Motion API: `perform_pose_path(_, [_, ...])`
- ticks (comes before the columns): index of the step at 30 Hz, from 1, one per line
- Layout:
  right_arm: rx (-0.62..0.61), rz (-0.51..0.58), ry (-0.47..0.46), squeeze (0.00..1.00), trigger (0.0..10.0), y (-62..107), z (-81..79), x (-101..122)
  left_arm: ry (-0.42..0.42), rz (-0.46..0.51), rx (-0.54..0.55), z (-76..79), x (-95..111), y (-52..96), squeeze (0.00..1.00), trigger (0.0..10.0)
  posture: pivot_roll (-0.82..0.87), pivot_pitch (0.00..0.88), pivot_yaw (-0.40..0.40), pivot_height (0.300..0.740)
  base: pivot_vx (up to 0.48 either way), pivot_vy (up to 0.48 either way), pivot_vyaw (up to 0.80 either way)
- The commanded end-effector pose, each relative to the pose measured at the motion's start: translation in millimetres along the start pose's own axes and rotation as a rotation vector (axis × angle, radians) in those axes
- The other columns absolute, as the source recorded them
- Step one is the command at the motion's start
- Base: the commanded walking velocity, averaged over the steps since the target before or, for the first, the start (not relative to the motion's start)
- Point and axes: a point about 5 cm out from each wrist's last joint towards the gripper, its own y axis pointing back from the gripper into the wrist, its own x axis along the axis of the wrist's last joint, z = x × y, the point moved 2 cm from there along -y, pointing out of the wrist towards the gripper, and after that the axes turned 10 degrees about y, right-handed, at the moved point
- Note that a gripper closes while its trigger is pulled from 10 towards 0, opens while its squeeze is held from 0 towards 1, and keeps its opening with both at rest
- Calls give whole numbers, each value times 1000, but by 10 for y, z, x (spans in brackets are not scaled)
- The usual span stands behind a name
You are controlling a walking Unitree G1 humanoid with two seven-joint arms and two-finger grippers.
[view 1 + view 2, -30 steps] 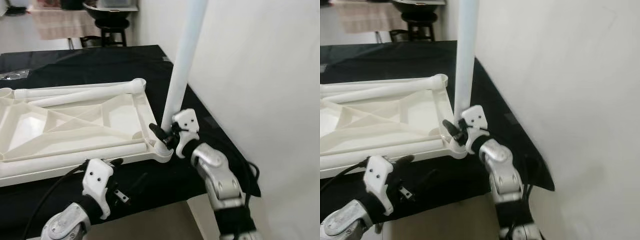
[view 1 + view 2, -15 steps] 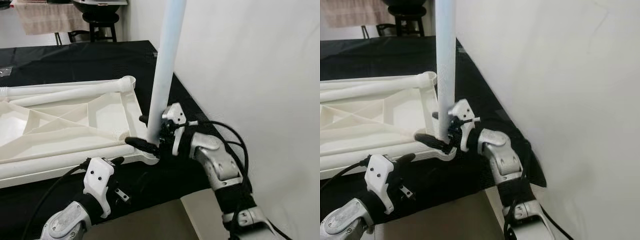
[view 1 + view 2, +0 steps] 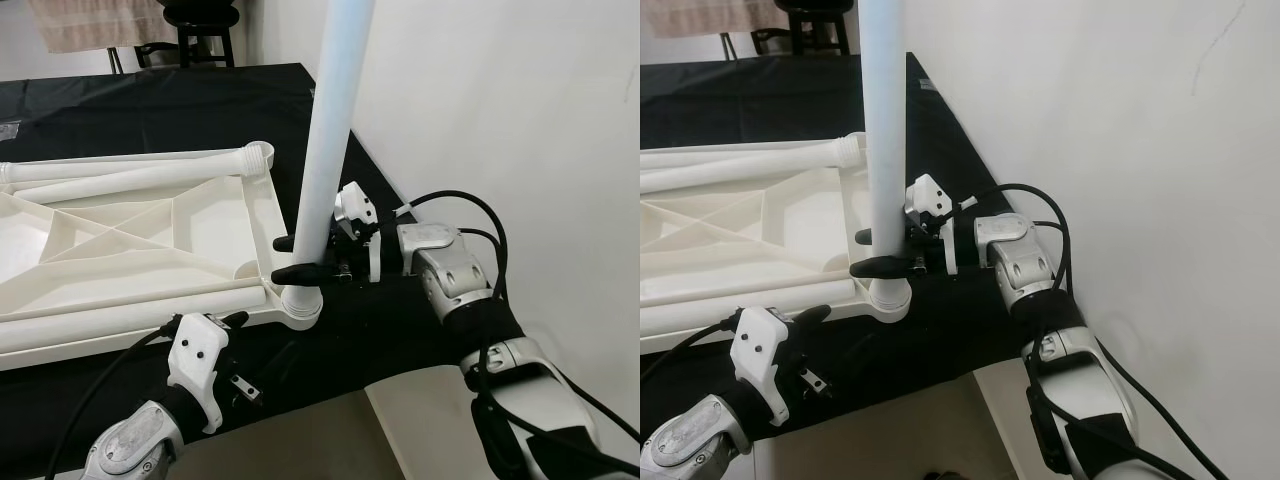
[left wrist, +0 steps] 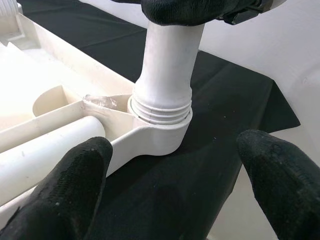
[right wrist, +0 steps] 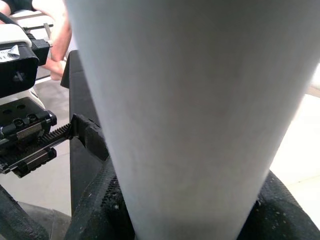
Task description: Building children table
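My right gripper (image 3: 298, 258): 2 black fingers (image 3: 300, 272) clamped around the white table leg (image 3: 328, 150), low on the tube, just above its threaded end. Leg stands upright, seated in the round corner socket (image 4: 159, 134) of the white tabletop (image 3: 130, 235). In the right wrist view the leg's pale tube sits pressed between my finger pads (image 5: 97, 200).

My left gripper (image 4: 175, 190): fingers (image 4: 65, 185) spread wide, holding nothing, hovering near that same socket at the front edge of the bench (image 3: 180, 110).

Tabletop lies upside down on the black-covered bench, ribs showing. 2 more white legs (image 3: 140, 183) lie flat along its far side; another lies along the near side (image 3: 120, 320). White wall (image 3: 520, 130) just beside the bench to my right. A stool (image 3: 200, 25) stands far behind.
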Motion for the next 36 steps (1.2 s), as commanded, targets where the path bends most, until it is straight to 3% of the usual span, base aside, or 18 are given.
perform_pose_path(1, [-7,-22,-32,0,0,-25,-30,-92,7,-6,-8,43,-19,-3,0,10000,105,173,-149,740,0,0,0])
perform_pose_path(9, [-246,-38,-92,0,0,134,-69,-307,10,-2,-12,65,-12,5,0,10000,86,191,-158,740,0,0,0])
perform_pose_path(10, [-468,-105,-144,0,0,139,-108,-455,10,-4,-14,67,-11,16,0,10000,75,202,-153,740,0,0,0])
perform_pose_path(11, [-468,-105,-144,0,0,139,-108,-455,10,-4,-14,67,-11,16,0,10000,75,202,-153,740,0,0,0])
perform_pose_path(12, [-725,-241,-166,0,0,216,-191,-635,11,-4,-16,67,-3,25,0,10000,65,210,-146,740,0,0,0])
perform_pose_path(13, [-725,-241,-166,0,0,216,-191,-635,11,-4,-16,67,-3,25,0,10000,65,210,-146,740,0,0,0])
perform_pose_path(14, [-841,-317,-187,0,0,204,-401,-733,15,-4,-17,56,-1,32,0,10000,45,207,-125,740,0,0,0])
perform_pose_path(17, [-884,-359,-190,0,0,181,-540,-779,20,-3,-24,56,0,10,0,10000,43,193,-129,740,0,0,0])
perform_pose_path(20, [-851,-357,-177,0,0,150,-533,-783,22,-2,-28,60,0,-2,0,10000,44,191,-131,740,0,0,0])
perform_pose_path(25, [-904,-366,-151,0,0,190,-263,-770,12,8,-22,53,20,-24,0,10000,60,175,-134,740,0,0,0])
perform_pose_path(26, [-913,-364,-143,0,2196,191,-225,-737,12,10,-21,49,25,-24,0,10000,60,175,-134,740,0,0,0])
perform_pose_path(27, [-923,-361,-127,0,10000,194,-160,-691,10,11,-22,46,30,-28,0,10000,59,174,-133,740,0,0,0])
perform_pose_path(30, [-920,-317,-103,0,10000,153,-86,-555,8,12,-24,42,38,-37,0,10000,58,171,-132,740,0,0,0])
perform_pose_path(31, [-838,-236,-82,78,10000,92,-45,-429,7,13,-25,42,40,-42,0,10000,59,169,-133,740,0,0,0])
perform_pose_path(32, [-727,-154,-91,1000,10000,35,-41,-320,6,13,-25,41,41,-46,0,10000,62,169,-135,740,0,0,0])
perform_pose_path(33, [-631,-94,-98,1000,10000,2,-49,-246,5,13,-26,41,43,-48,0,10000,62,169,-135,740,0,0,0])
perform_pose_path(34, [-631,-94,-98,1000,10000,2,-49,-246,5,13,-26,41,43,-48,0,10000,62,169,-135,740,0,0,0])
perform_pose_path(36, [-460,-28,-40,1000,10000,15,-63,-144,0,13,-22,34,45,-50,0,10000,69,166,-136,740,0,0,0])
